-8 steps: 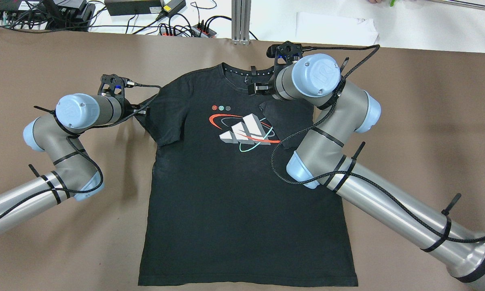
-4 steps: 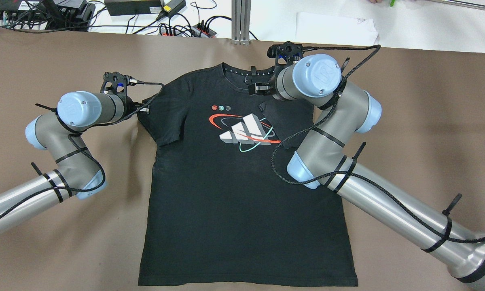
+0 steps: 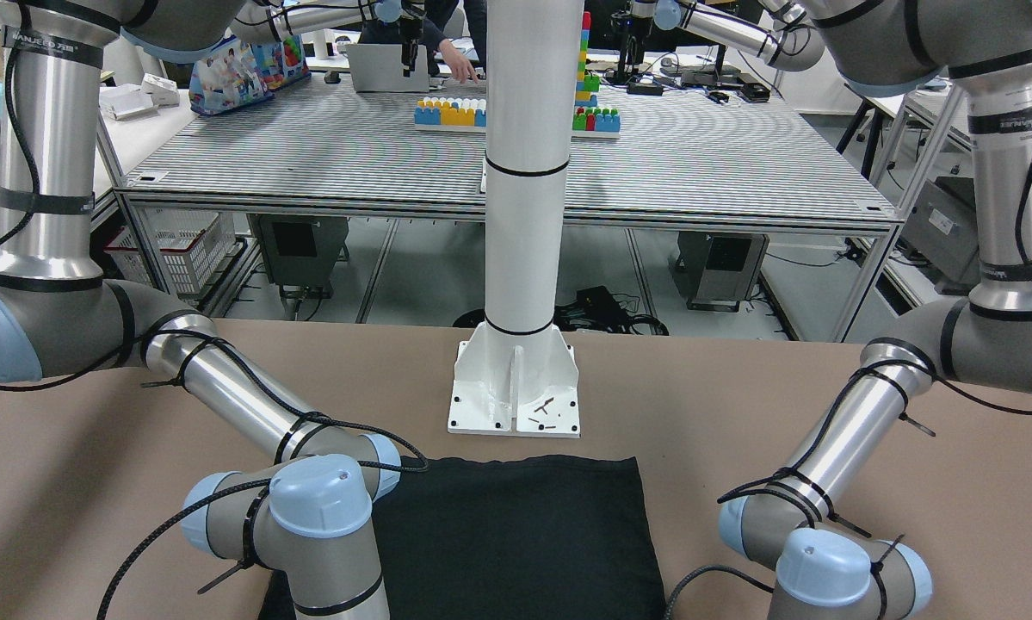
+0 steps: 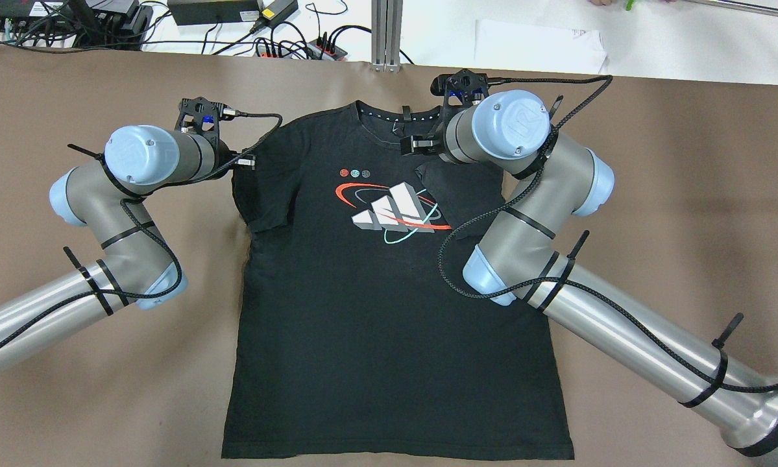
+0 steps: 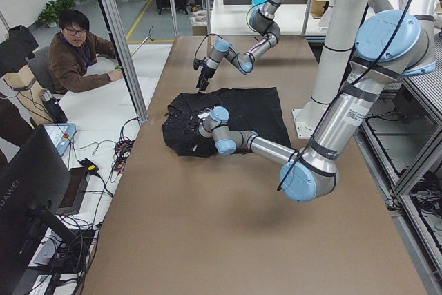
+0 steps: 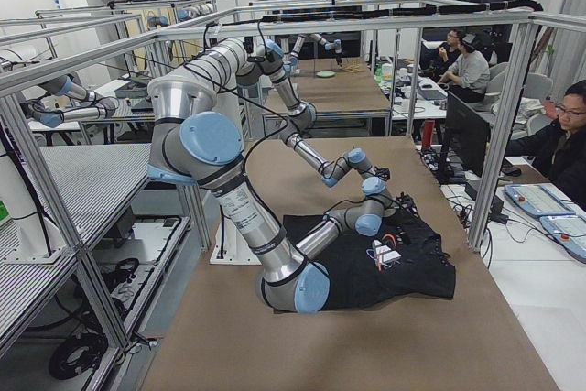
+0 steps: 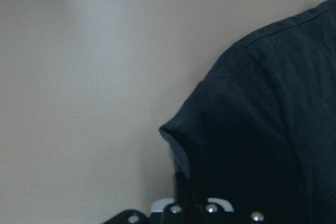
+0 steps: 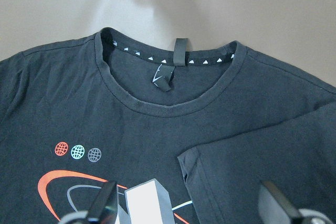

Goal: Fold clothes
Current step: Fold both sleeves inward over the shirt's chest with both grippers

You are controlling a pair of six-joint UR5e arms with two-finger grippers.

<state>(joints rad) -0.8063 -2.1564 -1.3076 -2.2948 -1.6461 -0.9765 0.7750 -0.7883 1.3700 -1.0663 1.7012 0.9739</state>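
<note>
Overhead exterior: left tool [image 4: 246, 162] pinches black shirt [image 4: 363, 311] by its sleeve; right tool [image 4: 411, 143] spread above it.

Robotics lab. Silver aluminium-profile frames [image 6: 501, 135] fence brown-topped work tables [image 6: 366, 345]; more grey-and-blue robot arms [image 3: 739, 34] at neighbouring stations; black computer monitors [image 5: 31, 191], black cables and power bricks [image 4: 233, 19]; seated people at desks [image 6: 472, 70]; coloured toy blocks [image 3: 451, 112].

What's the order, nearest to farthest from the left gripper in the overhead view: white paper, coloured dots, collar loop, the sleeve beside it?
1. Sleeve, at the left gripper.
2. Coloured dots, on the chest.
3. Collar loop, at the neckline.
4. White paper, far right, beyond the mat.
</note>
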